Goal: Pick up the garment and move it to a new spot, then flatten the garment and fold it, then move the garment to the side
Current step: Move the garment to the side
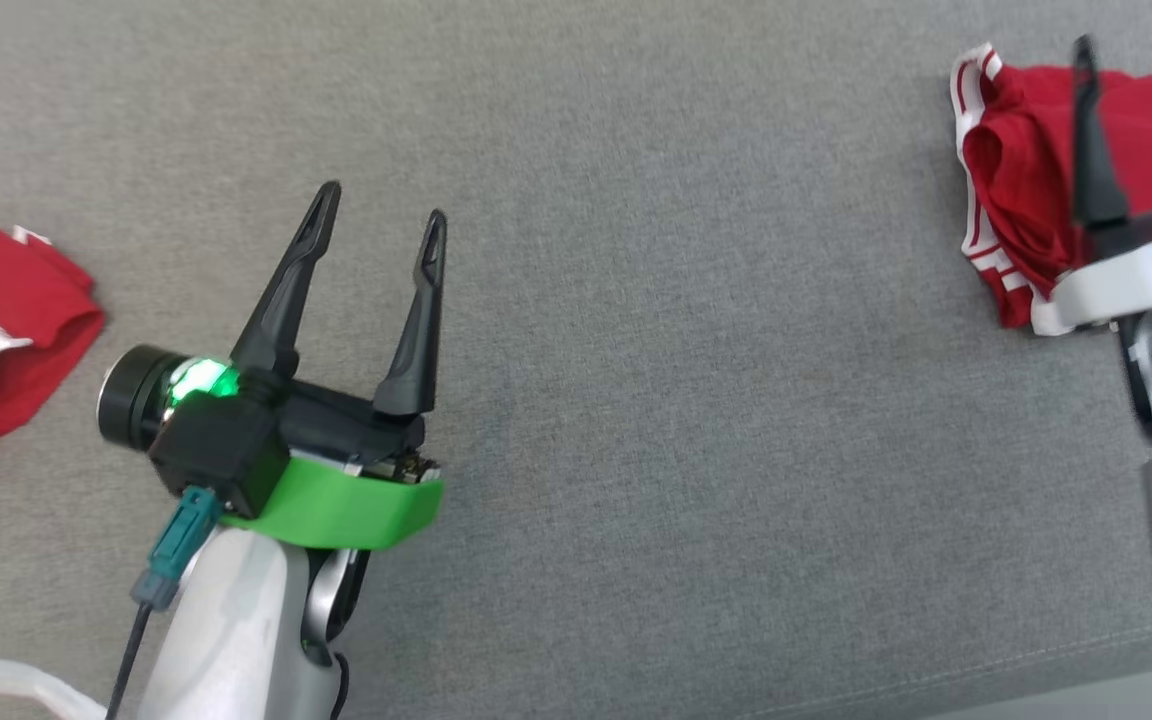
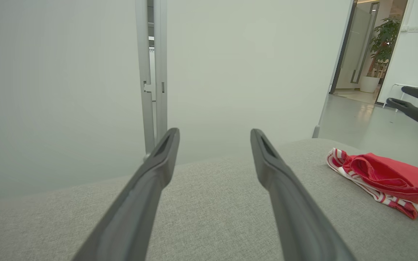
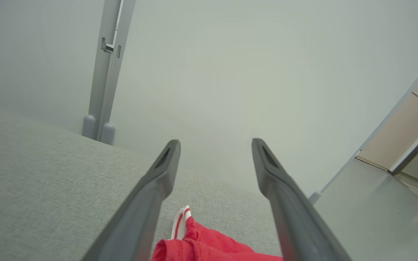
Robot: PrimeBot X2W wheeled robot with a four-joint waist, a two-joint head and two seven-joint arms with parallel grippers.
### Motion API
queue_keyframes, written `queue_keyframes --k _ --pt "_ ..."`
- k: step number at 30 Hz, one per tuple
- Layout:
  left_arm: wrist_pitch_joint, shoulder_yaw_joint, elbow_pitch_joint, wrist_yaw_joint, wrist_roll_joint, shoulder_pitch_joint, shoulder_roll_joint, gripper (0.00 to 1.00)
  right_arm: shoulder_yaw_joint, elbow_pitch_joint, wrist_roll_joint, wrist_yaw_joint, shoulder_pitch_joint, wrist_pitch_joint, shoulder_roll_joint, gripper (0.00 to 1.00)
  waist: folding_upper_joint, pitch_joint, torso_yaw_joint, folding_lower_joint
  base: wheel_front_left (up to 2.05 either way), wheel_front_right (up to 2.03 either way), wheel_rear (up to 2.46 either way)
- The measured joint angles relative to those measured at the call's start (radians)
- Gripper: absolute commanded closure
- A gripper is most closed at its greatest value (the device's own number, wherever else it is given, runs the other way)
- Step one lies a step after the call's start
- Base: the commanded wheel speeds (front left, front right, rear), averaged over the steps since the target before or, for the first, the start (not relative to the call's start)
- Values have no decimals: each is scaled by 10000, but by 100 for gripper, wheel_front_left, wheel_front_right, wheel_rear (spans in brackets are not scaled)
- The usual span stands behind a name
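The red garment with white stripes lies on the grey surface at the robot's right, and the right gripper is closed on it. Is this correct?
Not quite: the right gripper is open, its fingers apart over the red garment, as the right wrist view shows. The rest holds.

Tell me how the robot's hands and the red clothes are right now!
folded garment: lying free on the grey cushion, right side.
right gripper: open, empty, above the folded garment.
left gripper: open, empty, above the grey cushion.
other red garment: bunched up, at the left edge.
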Motion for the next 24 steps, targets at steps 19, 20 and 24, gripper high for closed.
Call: queue_keyframes --k 19,20,24 --pt "2 366 623 364 -535 1976 -209 0 723 -2268 1181 -2 3901 0 2119 0 0 -2126 1312 0 0 0 0" --pt "0 322 642 405 -535 2031 -207 0 725 -2316 1181 -2 4060 0 2159 0 0 -2221 1368 0 0 0 0" --pt "2 209 713 487 -535 2223 -207 0 525 -2389 1271 -2 4464 0 2282 0 0 -2493 1543 0 0 0 0"
